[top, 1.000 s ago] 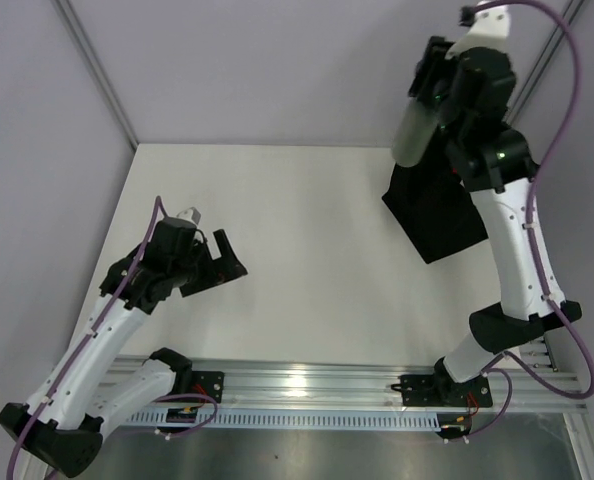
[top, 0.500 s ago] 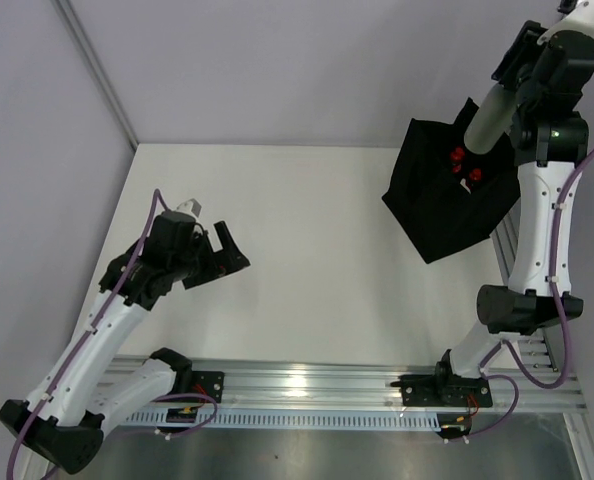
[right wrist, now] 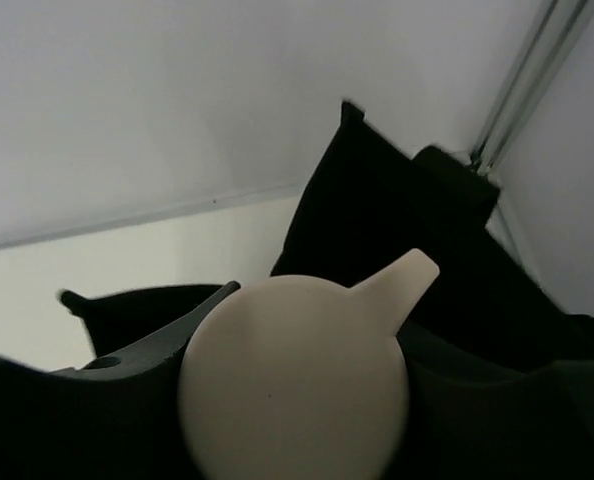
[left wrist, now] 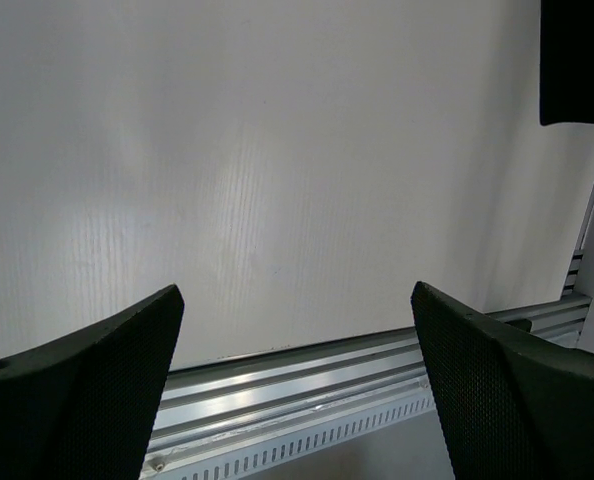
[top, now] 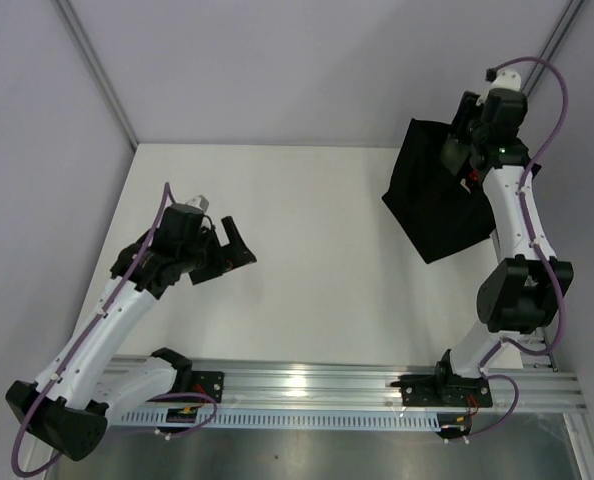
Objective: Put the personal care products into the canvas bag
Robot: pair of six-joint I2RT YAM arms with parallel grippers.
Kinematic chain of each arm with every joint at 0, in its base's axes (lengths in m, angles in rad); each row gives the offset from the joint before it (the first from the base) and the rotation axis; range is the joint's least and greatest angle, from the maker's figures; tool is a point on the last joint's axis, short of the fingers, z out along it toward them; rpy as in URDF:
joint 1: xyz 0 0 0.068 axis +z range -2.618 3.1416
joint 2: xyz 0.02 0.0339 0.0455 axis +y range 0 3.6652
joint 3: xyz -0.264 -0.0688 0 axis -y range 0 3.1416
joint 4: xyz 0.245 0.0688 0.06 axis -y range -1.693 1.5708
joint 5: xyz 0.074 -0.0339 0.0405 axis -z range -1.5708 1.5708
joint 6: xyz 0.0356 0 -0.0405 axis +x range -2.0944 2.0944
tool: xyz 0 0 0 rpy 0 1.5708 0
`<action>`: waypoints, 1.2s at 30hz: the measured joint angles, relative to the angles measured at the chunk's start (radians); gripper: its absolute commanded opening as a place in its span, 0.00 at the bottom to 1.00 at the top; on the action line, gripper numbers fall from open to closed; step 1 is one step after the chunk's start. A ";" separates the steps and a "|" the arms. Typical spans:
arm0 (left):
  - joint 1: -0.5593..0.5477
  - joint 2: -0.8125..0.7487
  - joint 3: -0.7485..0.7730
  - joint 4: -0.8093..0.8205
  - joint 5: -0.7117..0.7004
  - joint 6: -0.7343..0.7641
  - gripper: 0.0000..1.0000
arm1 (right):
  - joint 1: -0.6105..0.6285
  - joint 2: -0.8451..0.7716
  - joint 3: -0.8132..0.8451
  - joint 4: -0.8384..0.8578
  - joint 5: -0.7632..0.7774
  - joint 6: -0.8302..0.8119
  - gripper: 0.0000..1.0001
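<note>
The black canvas bag (top: 435, 212) stands at the far right of the table, and its dark fabric (right wrist: 377, 230) shows in the right wrist view. My right gripper (top: 457, 150) hangs over the bag's open top, shut on a personal care product, the bottle with the round cream cap and spout (right wrist: 297, 370). From above the arm hides part of the bottle's body. A speck of red (top: 467, 180) shows inside the bag beside the arm. My left gripper (top: 227, 255) hovers over the left half of the table. It is open, with nothing between its fingers (left wrist: 87, 370).
A silver rail (top: 307, 385) runs along the table's near edge and shows below the left fingers as the slotted strip (left wrist: 307, 400). White table surface (top: 307, 230) lies between the arms. Grey walls close the back and left. The bag's corner (left wrist: 577, 60) shows in the left wrist view.
The right arm swung out to the right with the bottle, then came back down onto the bag's mouth. The left arm shifted slightly right and stayed open.
</note>
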 measured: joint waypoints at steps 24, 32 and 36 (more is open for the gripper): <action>0.000 0.014 -0.011 -0.001 -0.002 -0.033 0.99 | -0.010 -0.011 -0.293 0.196 -0.207 -0.033 0.02; 0.000 -0.021 -0.016 -0.003 -0.005 -0.042 0.99 | -0.013 0.010 -0.307 0.165 -0.203 -0.024 0.11; 0.000 -0.026 -0.016 -0.011 -0.011 -0.042 0.99 | -0.013 0.034 -0.307 0.143 -0.193 -0.022 0.22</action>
